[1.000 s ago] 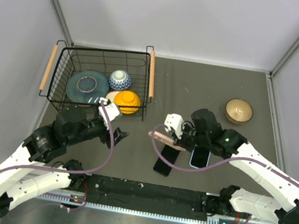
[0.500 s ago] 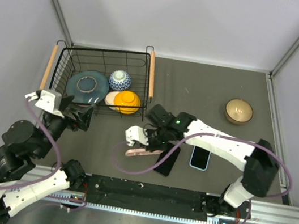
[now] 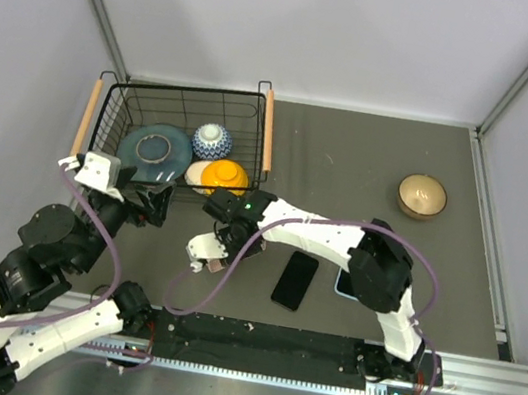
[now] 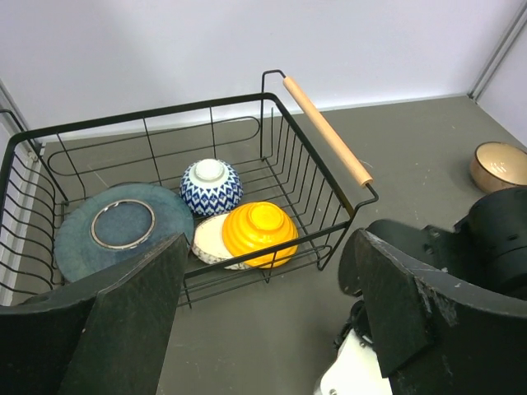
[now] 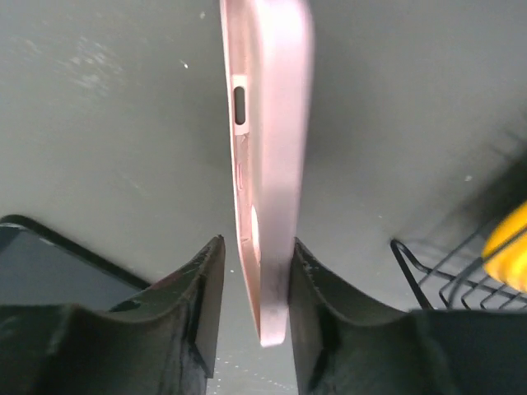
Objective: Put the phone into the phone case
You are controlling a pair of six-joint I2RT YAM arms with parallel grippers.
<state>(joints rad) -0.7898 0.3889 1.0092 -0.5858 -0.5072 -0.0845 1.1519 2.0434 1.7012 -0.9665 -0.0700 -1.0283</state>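
The pink phone case (image 5: 272, 123) stands on its long edge on the table between my right gripper's (image 5: 254, 247) fingers. It rests against the right finger (image 5: 317, 288), with a clear gap to the left finger (image 5: 202, 288), so the jaws are open around it. From above, that gripper (image 3: 217, 256) sits left of centre, with only a sliver of the case (image 3: 216, 267) showing. The phone (image 3: 295, 280) lies screen up to its right; a dark corner of the phone (image 5: 33, 263) shows in the right wrist view. My left gripper (image 4: 272, 329) hangs wide open and empty before the basket.
A black wire basket (image 3: 190, 92) with wooden handles holds a blue plate, a patterned bowl and an orange bowl (image 4: 259, 233). A tan bowl (image 3: 422, 195) sits at the far right. A light-blue-rimmed slab (image 3: 340, 283) lies mostly under the right arm.
My right arm swung left with the case, from the table's middle toward the basket, and its jaws have loosened. My left arm drew back to the left.
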